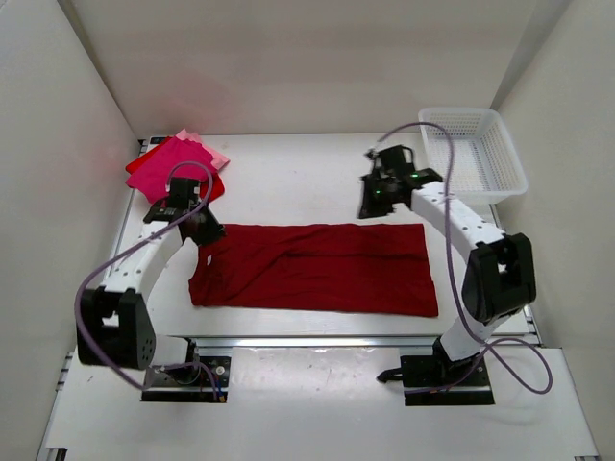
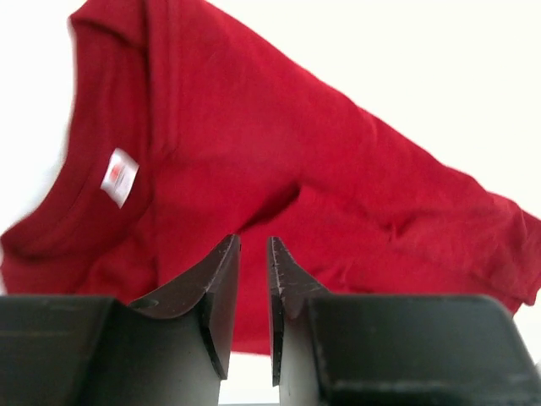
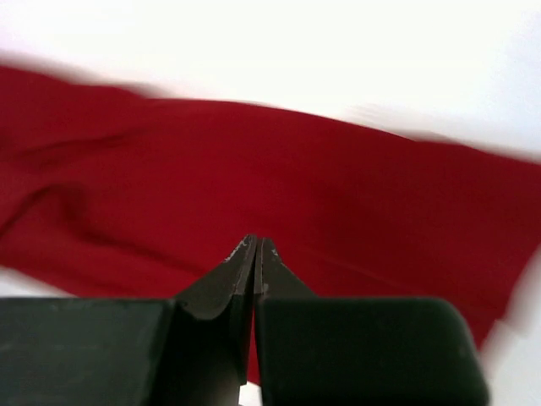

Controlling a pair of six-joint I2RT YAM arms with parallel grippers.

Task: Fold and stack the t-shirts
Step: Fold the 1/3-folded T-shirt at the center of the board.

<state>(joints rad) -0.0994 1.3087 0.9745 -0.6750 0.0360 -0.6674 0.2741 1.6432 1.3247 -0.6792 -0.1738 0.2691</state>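
A dark red t-shirt (image 1: 317, 269) lies flat in a long strip across the middle of the table. My left gripper (image 1: 207, 230) hovers over its upper left corner by the collar. In the left wrist view its jaws (image 2: 254, 241) stand slightly apart with nothing between them, above the dark red t-shirt (image 2: 254, 152) and its white neck label (image 2: 119, 176). My right gripper (image 1: 373, 204) sits just beyond the shirt's far edge; its jaws (image 3: 256, 241) are shut and empty over the dark red t-shirt (image 3: 296, 186). Folded t-shirts are stacked at the back left: magenta (image 1: 168, 168), light pink (image 1: 216, 152), bright red (image 1: 213, 187).
A white lattice basket (image 1: 490, 195) stands at the back right, close behind the right arm. White walls enclose the table on three sides. Purple cables loop from both arms.
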